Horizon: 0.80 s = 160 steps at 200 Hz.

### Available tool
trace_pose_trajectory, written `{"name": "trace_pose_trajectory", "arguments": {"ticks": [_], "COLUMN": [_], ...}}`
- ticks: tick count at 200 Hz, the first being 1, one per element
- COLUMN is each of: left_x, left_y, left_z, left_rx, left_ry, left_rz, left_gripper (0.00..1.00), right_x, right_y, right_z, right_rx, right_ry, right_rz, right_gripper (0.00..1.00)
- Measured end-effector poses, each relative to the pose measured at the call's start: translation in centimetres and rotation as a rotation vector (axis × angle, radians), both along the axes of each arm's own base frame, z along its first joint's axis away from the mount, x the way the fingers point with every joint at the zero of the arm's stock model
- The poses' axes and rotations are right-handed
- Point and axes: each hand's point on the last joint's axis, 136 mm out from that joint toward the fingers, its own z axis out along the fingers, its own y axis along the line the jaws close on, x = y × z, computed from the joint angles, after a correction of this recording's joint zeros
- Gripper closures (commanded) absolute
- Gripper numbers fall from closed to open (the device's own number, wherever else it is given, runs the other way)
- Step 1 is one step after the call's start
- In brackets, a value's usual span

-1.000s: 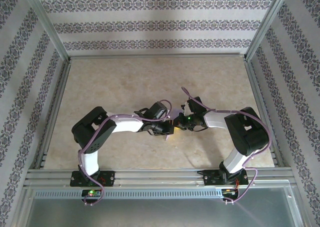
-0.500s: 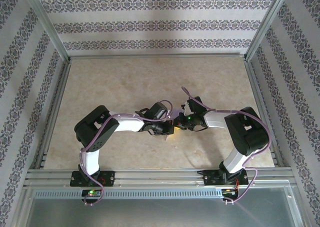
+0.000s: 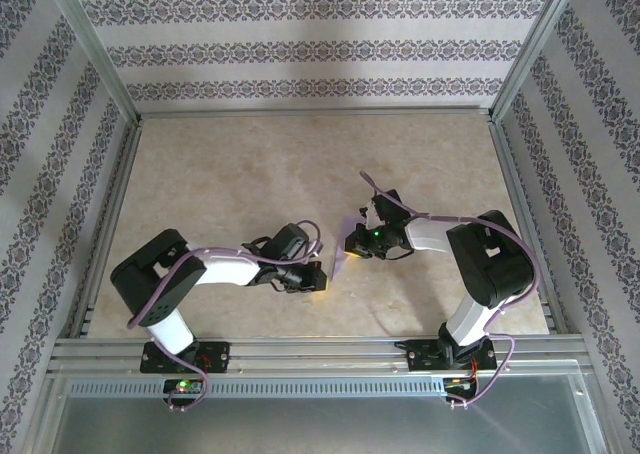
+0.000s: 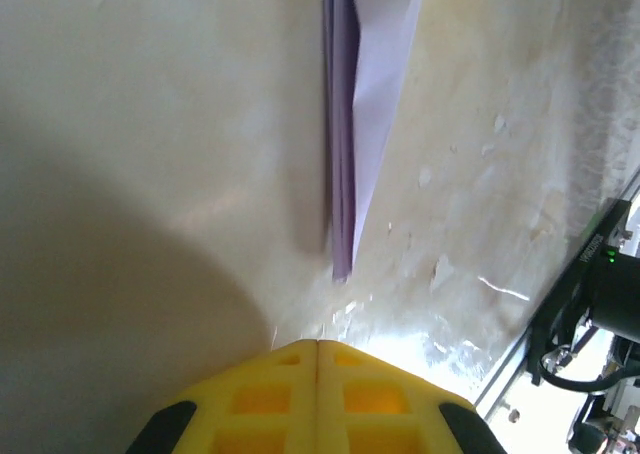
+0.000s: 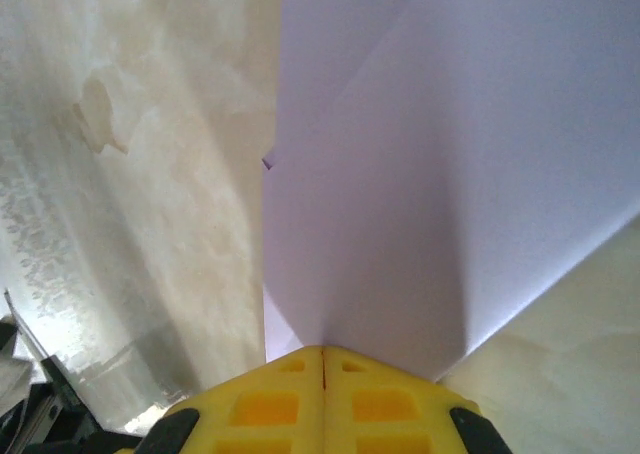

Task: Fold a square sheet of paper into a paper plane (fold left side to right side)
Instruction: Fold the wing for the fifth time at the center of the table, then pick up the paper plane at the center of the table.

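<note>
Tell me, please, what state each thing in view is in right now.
paper plane: folded into layers, narrowing to a point, pressed down under the right fingertips.
left hand: shut, empty, clear of the plane's point.
right hand: shut, pressing on the paper plane.

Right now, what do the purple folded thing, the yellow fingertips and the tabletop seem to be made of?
Folded sheet: thin matte lavender paper, judging by its sharp creases. Yellow fingertips: probably moulded plastic, with recessed pockets. Tabletop: glossy marble-look surface with glare on it; stone or laminate, can't tell.
</note>
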Motion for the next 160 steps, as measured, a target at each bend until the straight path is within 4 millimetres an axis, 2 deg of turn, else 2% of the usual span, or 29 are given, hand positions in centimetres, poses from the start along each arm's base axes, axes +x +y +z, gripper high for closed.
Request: {"name": "trace_pose_trajectory", "arguments": {"ticks": [15, 29, 37, 54, 68, 76, 93, 112, 136, 160], "left_x": [0.1, 0.9, 1.7, 3.6, 4.9, 5.6, 6.6, 7.4, 8.0, 7.9], "left_y": [0.4, 0.5, 0.7, 1.6, 2.6, 3.3, 5.0, 6.9, 8.7, 9.5], "left_z": [1.4, 3.5, 4.8, 7.5, 9.0, 9.5, 9.6, 8.5, 7.1, 6.2], "left_rx": [-0.022, -0.055, -0.073, -0.092, -0.088, -0.081, -0.051, -0.004, 0.030, 0.048], "left_ry": [-0.034, -0.096, -0.141, -0.250, -0.326, -0.362, -0.408, -0.419, -0.404, -0.387], "left_rz": [0.014, 0.039, 0.059, 0.126, 0.188, 0.225, 0.294, 0.360, 0.421, 0.445], "left_gripper": [0.93, 0.89, 0.87, 0.76, 0.66, 0.65, 0.62, 0.61, 0.58, 0.57], "right_x": [0.3, 0.5, 0.6, 1.2, 1.7, 1.9, 2.0, 1.9, 2.0, 2.3], "right_y": [-0.4, -0.8, -0.9, -1.2, -1.4, -1.6, -1.8, -2.2, -2.8, -3.1], "right_z": [0.2, 1.1, 1.8, 4.2, 6.1, 7.0, 8.2, 8.5, 7.6, 6.2], "right_rx": [-0.029, -0.054, -0.066, -0.103, -0.152, -0.191, -0.296, -0.436, -0.598, -0.744], "right_ry": [-0.016, -0.043, -0.061, -0.125, -0.182, -0.214, -0.253, -0.270, -0.257, -0.226], "right_rz": [-0.007, -0.017, -0.023, -0.045, -0.057, -0.059, -0.062, -0.057, -0.067, -0.079], "right_gripper": [0.74, 0.65, 0.58, 0.49, 0.39, 0.36, 0.30, 0.24, 0.22, 0.20]}}
